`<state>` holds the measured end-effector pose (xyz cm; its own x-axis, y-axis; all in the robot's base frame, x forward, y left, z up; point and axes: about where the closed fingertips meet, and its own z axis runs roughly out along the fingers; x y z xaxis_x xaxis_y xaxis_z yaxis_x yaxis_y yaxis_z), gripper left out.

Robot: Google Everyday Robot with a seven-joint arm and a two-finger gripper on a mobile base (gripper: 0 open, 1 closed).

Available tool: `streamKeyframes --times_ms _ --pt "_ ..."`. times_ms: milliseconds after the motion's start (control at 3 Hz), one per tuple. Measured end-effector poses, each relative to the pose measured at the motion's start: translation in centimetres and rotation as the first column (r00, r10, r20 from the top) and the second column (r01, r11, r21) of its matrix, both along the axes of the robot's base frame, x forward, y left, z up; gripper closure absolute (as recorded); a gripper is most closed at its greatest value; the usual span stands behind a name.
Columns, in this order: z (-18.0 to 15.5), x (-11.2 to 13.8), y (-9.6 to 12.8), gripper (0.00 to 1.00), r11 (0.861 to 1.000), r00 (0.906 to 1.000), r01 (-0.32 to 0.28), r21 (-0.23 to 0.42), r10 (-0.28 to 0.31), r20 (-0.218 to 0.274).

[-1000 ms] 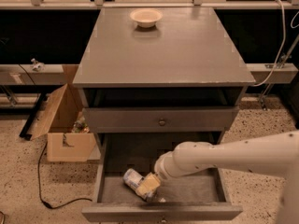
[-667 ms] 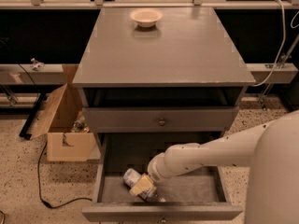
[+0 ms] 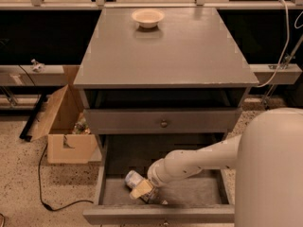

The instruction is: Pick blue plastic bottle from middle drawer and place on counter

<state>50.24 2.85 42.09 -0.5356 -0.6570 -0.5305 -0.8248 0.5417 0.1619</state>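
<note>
Much room down in the middle drawer (image 3: 199,193)?

Little on the near side. The gripper (image 3: 142,191) sits low in its front-left part, close to the front wall and not far from the left wall. To the right the grey floor runs open until the robot's white body (image 3: 272,174) covers that corner.

And above?

The upper drawer front (image 3: 199,121) with its round knob (image 3: 164,123) sits shut, set back from the pulled-out drawer, so the space straight over the gripper is open. The white arm (image 3: 199,161) comes in from the right and slants down across the drawer.

Where is the blue plastic bottle (image 3: 133,178)?

In the drawer, low over its floor, just left of the gripper and slightly behind it. Its pale label shows past the tan tip. The two touch or overlap.

Is it gripped?

I cannot tell. How wide the gripper stands does not show.

The counter (image 3: 189,56)?

Broad, flat and grey, with pale chips along its front edge. A cream bowl (image 3: 147,18) stands near the far edge, left of centre, with wide grey surface in front of it and to its right.

Beside the cabinet?

A cardboard box (image 3: 61,131) stands on the speckled ground to the left, and a black cable (image 3: 45,188) trails past it.
</note>
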Motion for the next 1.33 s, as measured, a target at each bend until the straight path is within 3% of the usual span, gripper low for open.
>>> streamKeyframes --times_ms 667,1000,1333 --pt "-3.2 0.2 0.3 0.0 0.999 0.9989 0.028 0.029 -0.026 -0.039" --pt "-4.3 0.2 0.5 0.14 0.999 0.9984 0.039 0.021 -0.039 -0.042" --pt "-5.1 0.3 0.8 0.38 0.999 0.9982 0.046 0.022 -0.045 -0.039"
